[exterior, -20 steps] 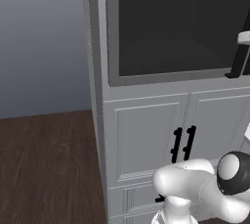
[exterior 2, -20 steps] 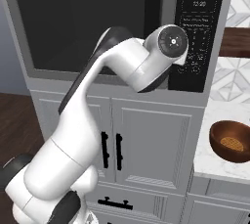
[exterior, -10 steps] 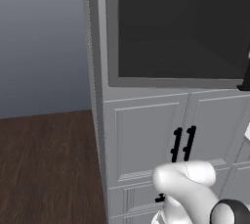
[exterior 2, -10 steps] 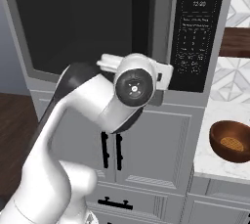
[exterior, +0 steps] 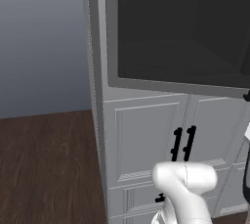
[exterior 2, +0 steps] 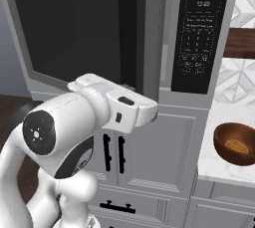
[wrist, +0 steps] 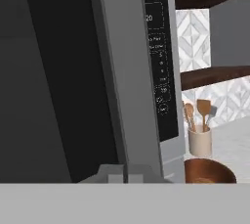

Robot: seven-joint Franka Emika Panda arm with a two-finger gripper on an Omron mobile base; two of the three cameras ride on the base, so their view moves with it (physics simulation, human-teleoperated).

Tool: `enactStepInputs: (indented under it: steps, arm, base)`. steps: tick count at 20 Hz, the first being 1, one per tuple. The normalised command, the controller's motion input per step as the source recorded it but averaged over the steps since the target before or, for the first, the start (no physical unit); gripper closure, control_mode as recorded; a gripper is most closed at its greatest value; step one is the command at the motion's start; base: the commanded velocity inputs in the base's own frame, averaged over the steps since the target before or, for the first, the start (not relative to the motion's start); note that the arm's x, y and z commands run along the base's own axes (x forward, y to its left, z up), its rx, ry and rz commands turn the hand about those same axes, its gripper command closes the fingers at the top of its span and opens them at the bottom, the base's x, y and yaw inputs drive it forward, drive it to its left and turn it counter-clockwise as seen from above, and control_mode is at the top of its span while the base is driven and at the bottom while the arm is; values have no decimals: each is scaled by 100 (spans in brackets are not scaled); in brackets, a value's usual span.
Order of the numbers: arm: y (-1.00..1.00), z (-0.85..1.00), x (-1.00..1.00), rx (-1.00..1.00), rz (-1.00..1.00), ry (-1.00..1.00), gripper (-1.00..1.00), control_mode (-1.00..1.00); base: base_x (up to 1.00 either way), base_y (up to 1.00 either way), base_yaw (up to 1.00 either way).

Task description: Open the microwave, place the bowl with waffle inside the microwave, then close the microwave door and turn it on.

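The microwave door (exterior 2: 84,38) stands slightly ajar. Right of the microwave (exterior 2: 199,38), a brown bowl (exterior 2: 235,144) sits on the counter (exterior 2: 214,165).

Dropped from beside the dark keypad to below the lower edge of the wide grey-framed, dark-glass microwave door (exterior 2: 89,33), with the white arm's round dark-capped joint swung down and left. Tool closed from wide apart to fully together. Door edge and long black vertical bar handle (exterior 2: 130,28) now uncovered above the tool, door standing slightly ajar.
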Motion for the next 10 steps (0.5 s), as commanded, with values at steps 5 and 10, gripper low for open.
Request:
enactStepInputs:
  steps: [5,10]
  arm:
    - [21,0,-100,-9,-27,1,100,-100]
    - [13,2,-95,-7,-17,0,100,-100]
  base:
    - [0,0,0]
    - [0,0,0]
